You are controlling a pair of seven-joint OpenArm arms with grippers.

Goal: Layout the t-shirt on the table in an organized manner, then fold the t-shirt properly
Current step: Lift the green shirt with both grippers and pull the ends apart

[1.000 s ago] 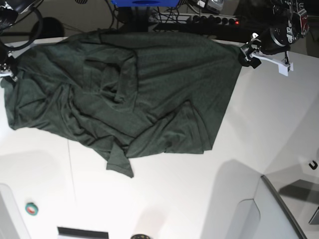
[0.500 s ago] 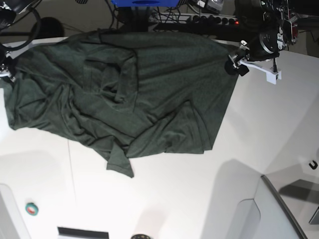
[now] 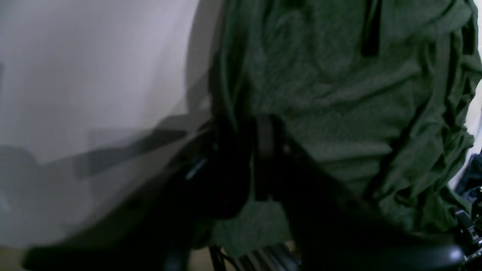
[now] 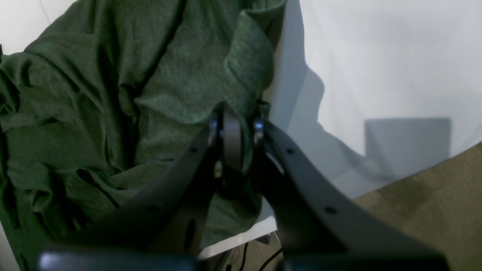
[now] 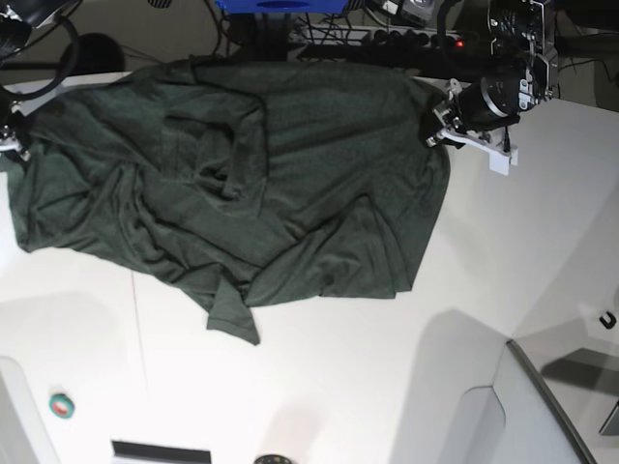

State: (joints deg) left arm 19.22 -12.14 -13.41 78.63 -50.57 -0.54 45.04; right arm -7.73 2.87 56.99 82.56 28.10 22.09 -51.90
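Bright overhead light, soft shadows, left wrist view blurred

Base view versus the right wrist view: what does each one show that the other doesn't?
Only the base view shows the whole crumpled t-shirt, the left pincer at its far corner, and a small teal roll. Only the right wrist view shows the right pincer up close, shut on a fold of cloth, and brownish floor. Both show the green shirt on the white table.

Dark green t-shirt (image 5: 242,184), rumpled, spread on white table (image 5: 387,387)
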